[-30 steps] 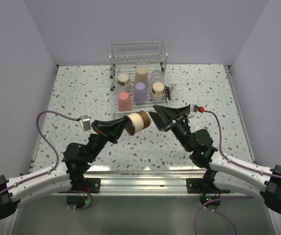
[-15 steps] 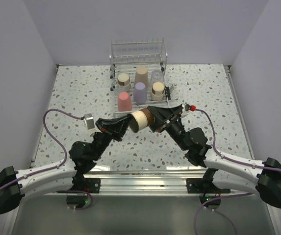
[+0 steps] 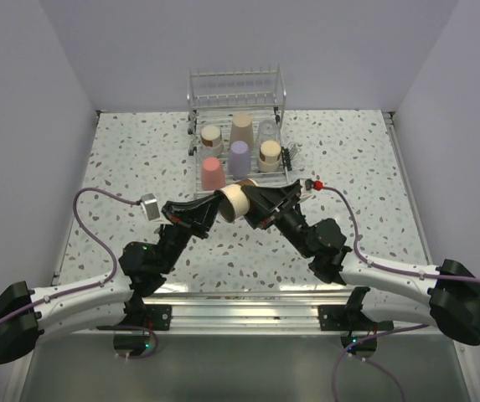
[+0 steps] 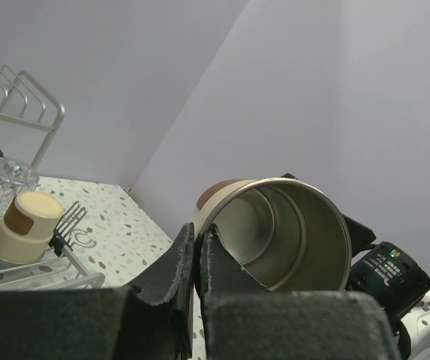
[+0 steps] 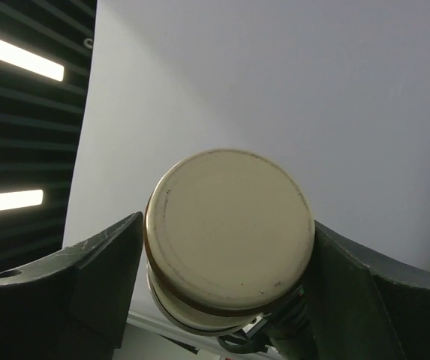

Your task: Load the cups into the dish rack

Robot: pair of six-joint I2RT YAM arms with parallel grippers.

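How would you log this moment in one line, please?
left gripper: pinching rim of metallic tan-based cup | right gripper: straddling its base, grip unclear

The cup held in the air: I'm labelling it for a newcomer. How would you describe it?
Find the wire dish rack at the table's far side. Just in front of it, the left arm's fingers pinch a cup by its rim. Metal with a tan base, it alone lies sideways in the air; the other cups stand in the rack.

No readable text, faint pale print on the black arm housing [image 4: 389, 262], too small to read
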